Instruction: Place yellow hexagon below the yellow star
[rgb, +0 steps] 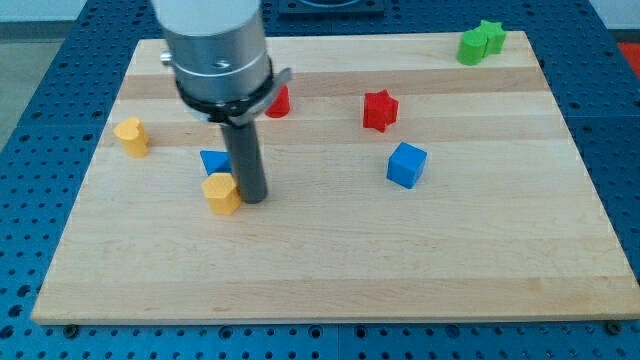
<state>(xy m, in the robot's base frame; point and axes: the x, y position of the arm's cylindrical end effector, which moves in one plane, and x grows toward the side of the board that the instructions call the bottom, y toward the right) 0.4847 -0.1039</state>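
Observation:
My tip (252, 199) rests on the wooden board (330, 270), touching the right side of a yellow block that looks like the hexagon (221, 193). A second yellow block, seemingly the star (131, 136), stands near the board's left edge, up and to the left of the hexagon. The hexagon is lower in the view than the star and well to its right.
A blue block (212, 161) sits just above the hexagon, partly hidden by the rod. A red block (279, 102) is partly hidden behind the arm. A red star (379, 110) and a blue cube (406, 165) are at centre right. Two green blocks (479, 43) are at the top right.

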